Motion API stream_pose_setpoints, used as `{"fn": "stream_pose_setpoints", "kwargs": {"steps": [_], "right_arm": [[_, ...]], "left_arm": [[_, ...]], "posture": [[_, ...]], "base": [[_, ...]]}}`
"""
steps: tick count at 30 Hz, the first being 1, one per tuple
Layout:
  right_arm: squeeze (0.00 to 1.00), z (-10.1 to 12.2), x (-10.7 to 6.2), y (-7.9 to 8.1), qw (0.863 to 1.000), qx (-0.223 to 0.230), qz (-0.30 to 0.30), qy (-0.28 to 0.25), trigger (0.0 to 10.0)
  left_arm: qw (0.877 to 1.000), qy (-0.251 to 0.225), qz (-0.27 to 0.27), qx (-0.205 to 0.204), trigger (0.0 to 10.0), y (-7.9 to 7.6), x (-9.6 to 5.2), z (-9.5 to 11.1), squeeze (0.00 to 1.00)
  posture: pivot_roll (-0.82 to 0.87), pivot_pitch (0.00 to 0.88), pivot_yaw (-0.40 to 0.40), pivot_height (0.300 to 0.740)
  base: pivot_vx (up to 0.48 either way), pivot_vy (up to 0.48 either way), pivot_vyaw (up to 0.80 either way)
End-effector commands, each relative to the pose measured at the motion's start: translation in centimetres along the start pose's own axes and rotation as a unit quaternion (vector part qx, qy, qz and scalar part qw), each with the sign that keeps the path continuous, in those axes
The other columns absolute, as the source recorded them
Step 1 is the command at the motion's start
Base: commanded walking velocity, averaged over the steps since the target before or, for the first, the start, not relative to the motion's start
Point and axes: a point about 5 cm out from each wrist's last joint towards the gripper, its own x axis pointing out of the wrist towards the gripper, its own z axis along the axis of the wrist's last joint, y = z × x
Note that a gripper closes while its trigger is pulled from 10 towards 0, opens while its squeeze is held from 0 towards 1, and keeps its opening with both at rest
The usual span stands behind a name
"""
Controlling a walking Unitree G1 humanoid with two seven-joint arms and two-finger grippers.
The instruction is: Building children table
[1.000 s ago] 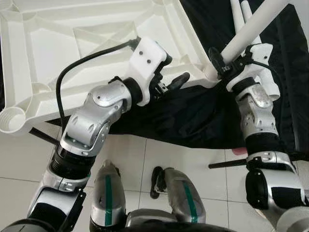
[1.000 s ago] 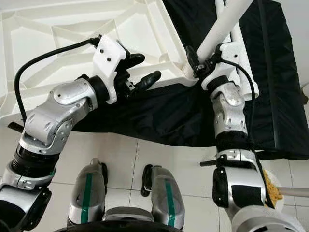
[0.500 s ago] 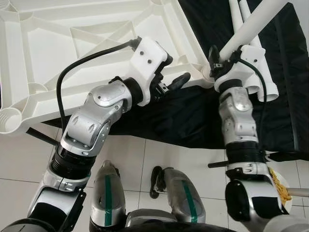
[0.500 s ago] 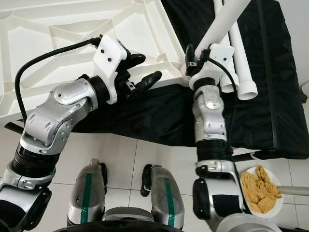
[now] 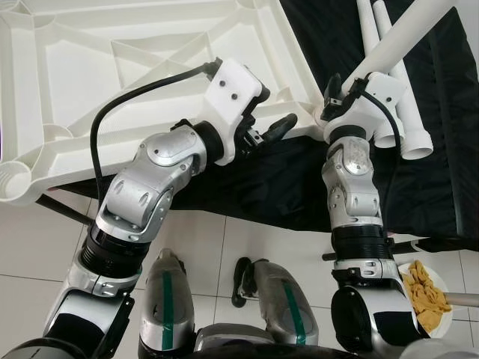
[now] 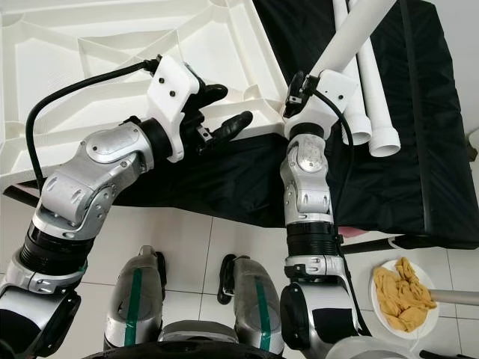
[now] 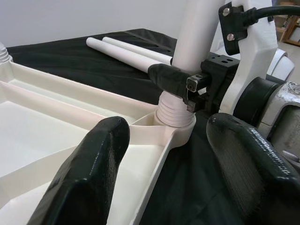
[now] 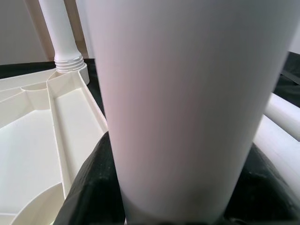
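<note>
Leg going into corner socket, build approx half done.
L gripper [image 5: 266, 129] open, over the upturned top [image 5: 112, 75]; R gripper [image 5: 334, 96] clamped on a leg [image 5: 397, 41] seated in near corner; far leg [image 8: 63, 33] fitted; 2 legs [image 6: 370, 90] left on black cloth [image 6: 419, 134].

So the upside-down tabletop [image 5: 112, 67] lies on the cloth [image 6: 419, 149], to my left and far side. The leg [image 6: 340, 41] stands in its near right corner socket [image 7: 176, 123], my right gripper [image 6: 299, 88] around it. My left gripper [image 6: 221, 112] sits just left of that corner. Two spare legs [image 6: 367, 82] lie right of it, plate [image 6: 404, 295] on the floor near right.
</note>
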Motion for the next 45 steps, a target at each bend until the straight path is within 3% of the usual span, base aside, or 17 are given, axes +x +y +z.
{"fn": "stream_pose_setpoints", "kwargs": {"steps": [1,12,13,14,15,26,29,32,34,45], "right_arm": [[1.00,-2.2,-0.8,-1.1,0.998,0.005,-0.015,0.058,10.0],[1.00,-0.9,-0.7,-1.2,0.996,-0.002,0.091,0.014,10.0],[0.11,-0.6,-0.4,-1.6,0.995,-0.006,0.103,0.008,10.0],[0.11,-0.6,-0.4,-1.6,0.995,-0.006,0.103,0.008,10.0],[0.00,-0.3,-0.1,-1.9,0.992,-0.010,0.123,0.003,10.0],[0.00,0.3,1.0,-2.9,0.974,-0.033,0.224,0.004,10.0],[0.00,0.3,1.0,-2.9,0.974,-0.033,0.224,0.004,10.0],[0.00,-0.1,1.8,-3.7,0.951,-0.039,0.304,0.026,10.0],[0.00,-0.3,2.1,-4.2,0.944,-0.045,0.326,0.032,10.0],[0.00,-0.3,3.4,-5.3,0.930,-0.055,0.362,0.036,10.0]], "left_arm": [[1.000,-0.001,-0.013,0.001,10.0,-0.6,0.3,0.1,0.00],[1.000,-0.002,-0.018,-0.001,10.0,-0.9,0.5,0.0,0.00],[1.000,-0.003,-0.019,-0.001,10.0,-0.9,0.5,0.0,0.00],[1.000,-0.003,-0.019,-0.001,10.0,-0.9,0.5,0.0,0.00],[1.000,-0.003,-0.019,-0.001,10.0,-0.9,0.6,0.0,0.00],[1.000,0.003,-0.029,-0.003,10.0,-1.3,0.6,-0.3,0.00],[1.000,0.003,-0.029,-0.003,10.0,-1.3,0.6,-0.3,0.00],[0.999,0.012,-0.035,0.000,10.0,-1.3,0.3,-0.5,0.00],[0.999,0.012,-0.034,0.000,10.0,-1.3,0.3,-0.5,0.00],[0.999,0.012,-0.031,0.002,10.0,-1.1,0.2,-0.3,0.00]], "posture": [[0.11,0.067,-0.102,0.740],[0.10,0.057,-0.106,0.740],[0.10,0.056,-0.107,0.740],[0.10,0.056,-0.107,0.740],[0.10,0.056,-0.108,0.740],[0.10,0.067,-0.107,0.740],[0.10,0.067,-0.107,0.740],[0.11,0.079,-0.102,0.740],[0.11,0.079,-0.101,0.740],[0.12,0.084,-0.092,0.740]], "base": [[0.000,0.000,0.00],[0.000,0.000,0.00],[0.000,0.000,0.00],[0.000,0.000,0.00],[0.000,0.000,0.00],[0.000,0.000,0.00],[0.000,0.000,0.00],[0.000,0.000,0.00],[0.000,0.000,0.00],[0.000,0.000,0.00]]}}
